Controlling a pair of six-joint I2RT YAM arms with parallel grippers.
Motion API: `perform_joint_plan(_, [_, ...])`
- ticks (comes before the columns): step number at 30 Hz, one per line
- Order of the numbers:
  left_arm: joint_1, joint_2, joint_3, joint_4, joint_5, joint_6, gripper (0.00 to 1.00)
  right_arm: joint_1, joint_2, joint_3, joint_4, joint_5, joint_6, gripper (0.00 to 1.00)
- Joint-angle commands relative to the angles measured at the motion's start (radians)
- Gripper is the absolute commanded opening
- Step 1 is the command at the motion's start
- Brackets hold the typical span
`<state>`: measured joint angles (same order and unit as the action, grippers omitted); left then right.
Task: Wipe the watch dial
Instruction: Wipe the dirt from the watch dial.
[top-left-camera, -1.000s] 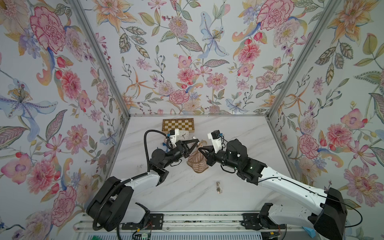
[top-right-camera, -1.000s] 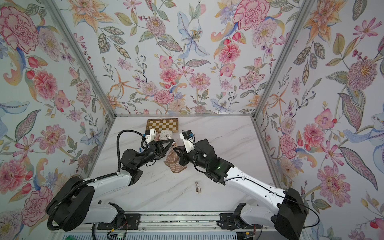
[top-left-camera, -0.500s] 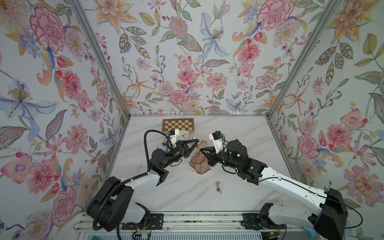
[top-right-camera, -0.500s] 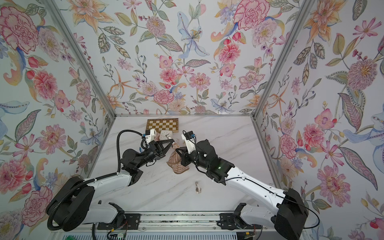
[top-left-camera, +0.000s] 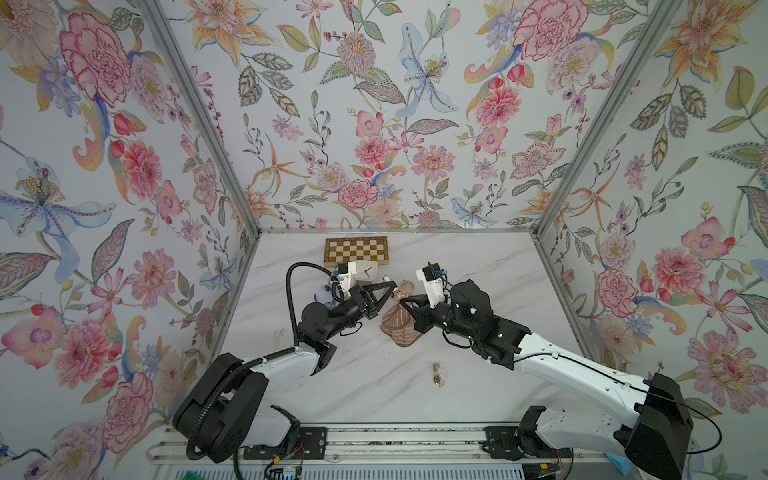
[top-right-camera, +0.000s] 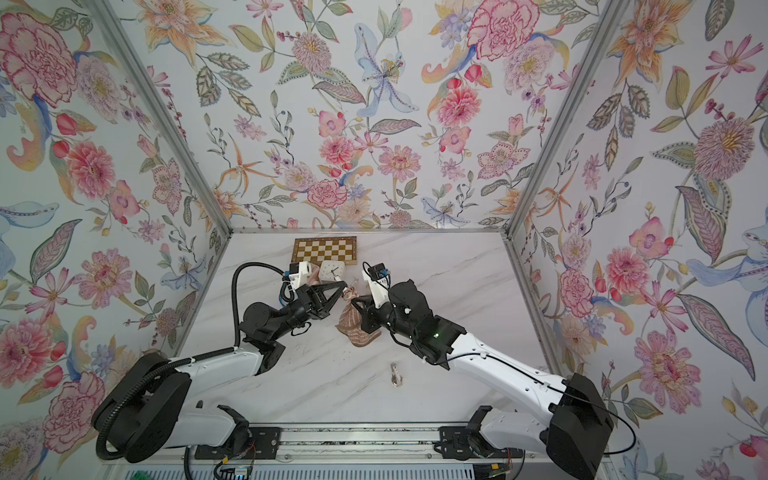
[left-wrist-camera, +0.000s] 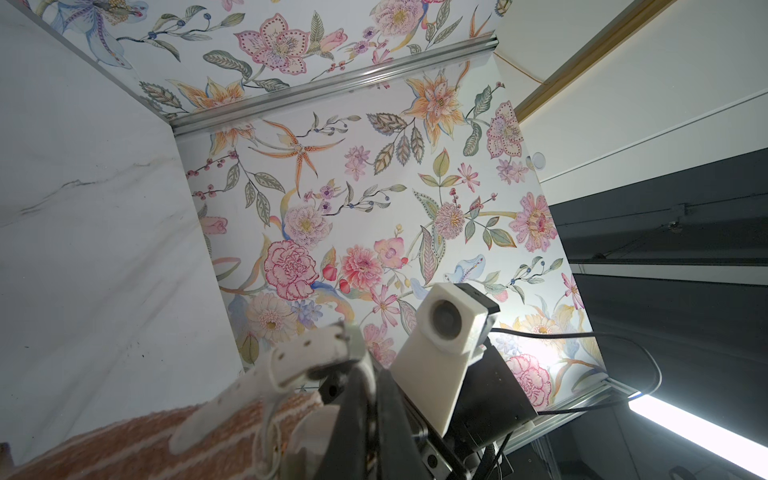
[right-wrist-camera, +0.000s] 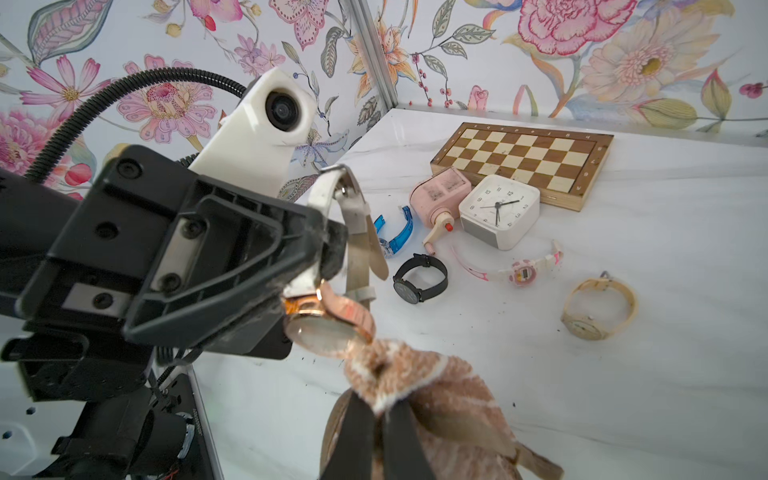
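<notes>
chessboard (right-wrist-camera: 523, 160) lies flat at the back of the marble table (top-left-camera: 478, 270), thick like a shut case; its inside is hidden. just in front of it stand a white alarm clock (right-wrist-camera: 498, 208) and a pink crank sharpener (right-wrist-camera: 440, 195), side by side. loose on the table near them lie a blue watch (right-wrist-camera: 395, 232), a black watch (right-wrist-camera: 419, 278), a pink-and-white watch (right-wrist-camera: 519, 272) and a cream watch (right-wrist-camera: 598, 309), each apart from the others.

both arms reach in from the near rail (top-left-camera: 374, 436) and bend toward each other, so that in both top views the grippers meet nose to nose above the middle of the table. the left gripper (top-left-camera: 390, 287) is clamped tight on the watch (right-wrist-camera: 353, 311), pinching its pale strap (right-wrist-camera: 357, 232) right beside the rose-gold case. the strap's loose ends loop up past the fingers, and the dial (right-wrist-camera: 316, 332) tilts down toward the right arm. the right gripper (top-left-camera: 409, 305) is closed hard on a brown-and-white striped cloth (right-wrist-camera: 419, 374), holding a bunched fold that pokes forward while the rest hangs below the jaws. in the right wrist view the cloth's bunched tip touches the lower edge of the dial. whether the hanging end reaches the table cannot be told. a small pale object (top-left-camera: 437, 374) lies alone on the table nearer the rail.
</notes>
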<state>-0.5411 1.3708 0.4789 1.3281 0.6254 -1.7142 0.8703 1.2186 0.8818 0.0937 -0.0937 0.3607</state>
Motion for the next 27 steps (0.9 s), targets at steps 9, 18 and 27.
perform_joint_plan(9, [0.046, 0.017, -0.031, 0.119, 0.061, -0.022, 0.00, 0.015, 0.026, 0.095, -0.070, 0.071, -0.042, 0.00])
perform_joint_plan(18, [0.103, 0.181, -0.042, 0.420, 0.130, -0.188, 0.00, 0.031, 0.132, 0.105, -0.055, 0.102, 0.017, 0.00])
perform_joint_plan(27, [0.125, 0.202, -0.026, 0.397, 0.181, -0.173, 0.00, 0.041, 0.180, 0.188, -0.078, 0.135, -0.017, 0.00])
